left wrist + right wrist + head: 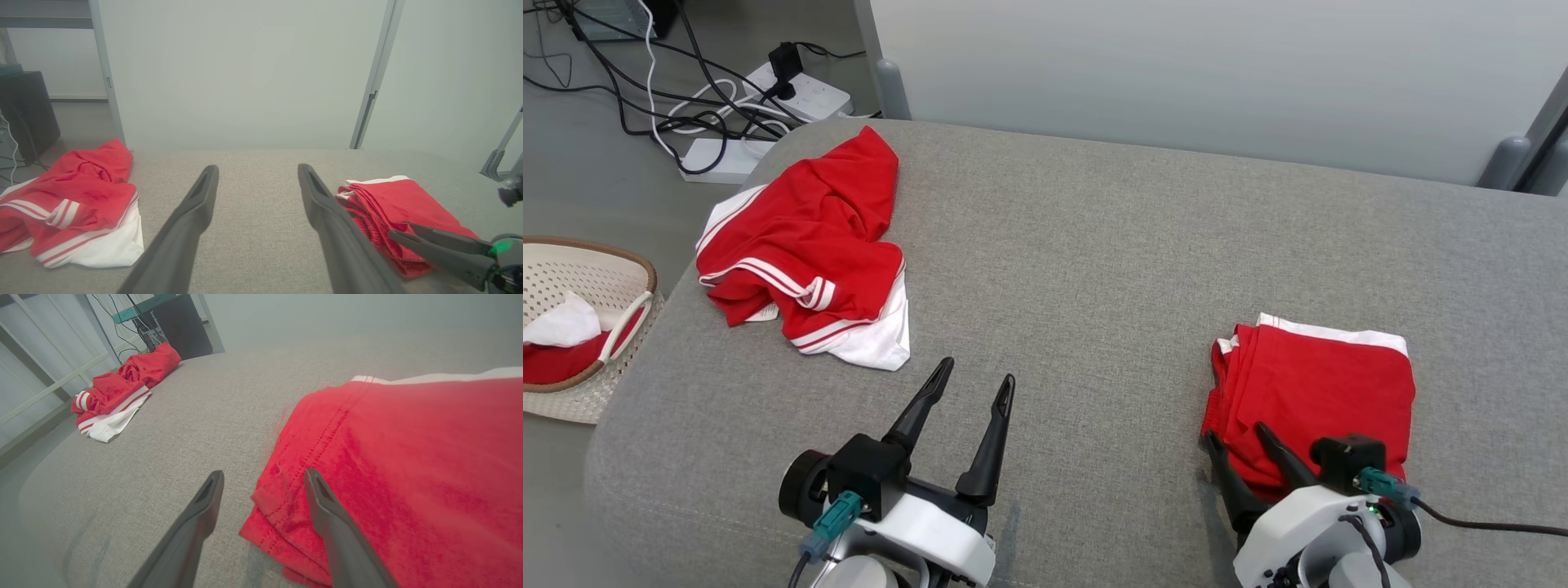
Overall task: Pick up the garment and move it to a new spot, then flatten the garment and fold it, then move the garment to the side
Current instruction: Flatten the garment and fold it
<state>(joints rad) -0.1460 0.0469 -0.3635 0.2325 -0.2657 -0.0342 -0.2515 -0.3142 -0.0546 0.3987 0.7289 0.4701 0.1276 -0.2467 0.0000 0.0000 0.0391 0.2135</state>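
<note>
Fingers on the left gripper are sitting spread wide with nothing between them, hovering over the near edge of the grey fabric surface around its middle. I'm guessing it's parked there to stay clear of both piles. Over by the near right corner the right gripper is gaping open too, not pinching anything, and it's straddling the near left corner of the folded garment. In the right wrist view one finger is lying over the red cloth and the other is over bare surface just beside the hem, though I can't tell if they're actually touching. My read is the fold is done and this is the move-to-the-side step, with the fingers letting go of that corner and backing off. The folded garment is looking pretty tidy: a red rectangle in several layers, a white band peeking out along its far edge, stitched hems stacking up on the left. Well apart from it, at the far left corner, a crumpled garment in red with white stripes is lying bunched up, probably waiting its turn. A basket is sitting off the left edge with more red and white cloth in it.
</note>
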